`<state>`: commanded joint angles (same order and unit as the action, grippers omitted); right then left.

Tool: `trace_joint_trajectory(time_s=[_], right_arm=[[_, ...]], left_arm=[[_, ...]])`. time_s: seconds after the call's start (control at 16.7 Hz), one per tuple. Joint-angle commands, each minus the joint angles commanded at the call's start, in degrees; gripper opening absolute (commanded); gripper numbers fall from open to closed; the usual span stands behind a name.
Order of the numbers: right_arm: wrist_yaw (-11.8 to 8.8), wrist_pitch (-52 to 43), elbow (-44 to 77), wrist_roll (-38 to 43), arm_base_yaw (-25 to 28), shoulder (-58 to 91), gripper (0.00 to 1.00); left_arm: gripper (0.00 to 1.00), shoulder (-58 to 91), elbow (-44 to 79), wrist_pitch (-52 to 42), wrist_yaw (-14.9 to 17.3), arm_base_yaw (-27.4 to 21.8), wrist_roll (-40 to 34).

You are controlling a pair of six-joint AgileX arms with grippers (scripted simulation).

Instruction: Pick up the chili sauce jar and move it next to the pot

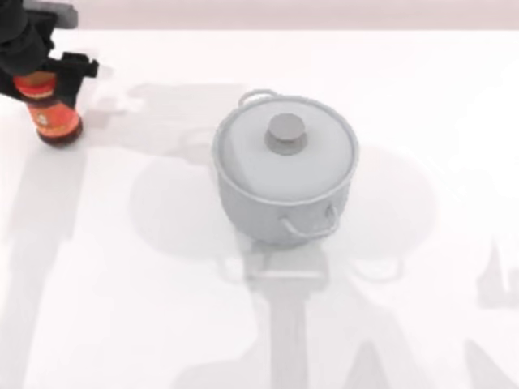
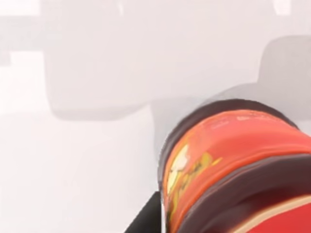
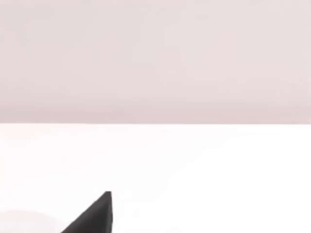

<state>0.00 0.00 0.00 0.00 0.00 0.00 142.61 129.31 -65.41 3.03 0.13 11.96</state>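
Chili sauce jar is sitting way over at the far-left corner of the table, well apart from the pot, which stands upright near the middle with its lid on and the knob up top. So the "move it next to the pot" part isn't done yet, that's pretty clear.

Left gripper is right on the jar, black fingers on either side of the lid end, and I'd call it clamped on the jar. In the left wrist view the jar fills the near corner, label and dark contents right up against the camera, with a bit of black finger poking in beside it. Can't tell from the top view whether the jar's base is touching the table or lifted a touch.

My read: this is the grasp/early lift stage. Next move needs a clean lift and then a carry toward the right across the open table, setting it down beside the pot without bumping the near loop handle or the wall. Jar's small and held near the top, so it could swing or tip if it's moved fast.

Pose-wise the left arm comes in from the top-left corner of the top view, wrist over the jar. Right arm is parked out of the top view; its wrist view only shows bare table and a black sliver, so can't tell how its fingers stand
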Motion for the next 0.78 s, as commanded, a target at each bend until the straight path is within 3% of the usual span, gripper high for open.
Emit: trace_joint_trajectory(time_s=[0.78], right_arm=[[0.00, 0.00, 0.00, 0.00, 0.00, 0.00, 1.00]], left_arm=[[0.00, -4.18, -3.88, -0.64, -0.02, 0.46, 0.14]])
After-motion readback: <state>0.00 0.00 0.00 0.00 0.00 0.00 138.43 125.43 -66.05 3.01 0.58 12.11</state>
